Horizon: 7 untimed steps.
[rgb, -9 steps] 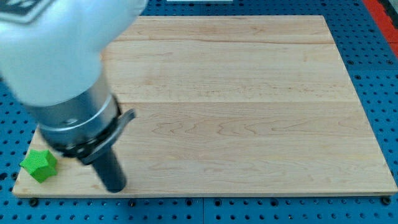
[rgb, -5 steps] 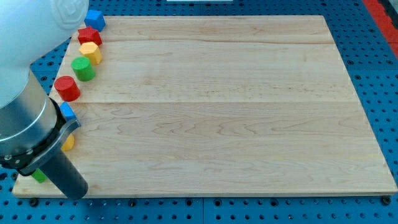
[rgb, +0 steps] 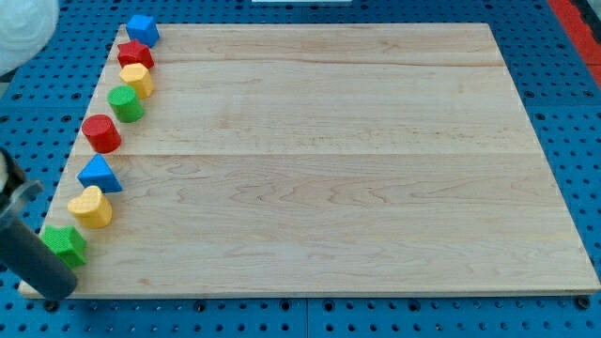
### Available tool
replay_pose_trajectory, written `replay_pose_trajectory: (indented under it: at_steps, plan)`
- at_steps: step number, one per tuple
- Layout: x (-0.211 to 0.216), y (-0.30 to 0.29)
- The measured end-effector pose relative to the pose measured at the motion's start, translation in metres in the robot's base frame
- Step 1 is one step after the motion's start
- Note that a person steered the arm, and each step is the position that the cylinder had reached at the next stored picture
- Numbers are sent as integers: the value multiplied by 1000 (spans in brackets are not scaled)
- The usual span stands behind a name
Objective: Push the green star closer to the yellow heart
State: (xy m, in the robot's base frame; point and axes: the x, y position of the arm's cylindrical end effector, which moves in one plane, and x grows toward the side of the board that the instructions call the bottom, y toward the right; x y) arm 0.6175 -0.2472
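The green star (rgb: 64, 245) sits in the board's (rgb: 376, 188) bottom-left corner, just below the yellow heart (rgb: 91, 207), and my tip (rgb: 58, 293) rests just under it, placed to push it upward; there are no jaws to report

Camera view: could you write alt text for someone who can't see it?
My tip rests at the wooden board's bottom-left corner, just below the green star, with the yellow heart right above it. Six more blocks line the left edge.
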Motion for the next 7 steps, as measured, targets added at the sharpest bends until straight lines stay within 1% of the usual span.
replay_pose_trajectory:
  at_steps: [2,5,6,7]
  plan:
    - [0,-4]
    - [-4,-57]
    - [-32,-41]
    - [-35,37]
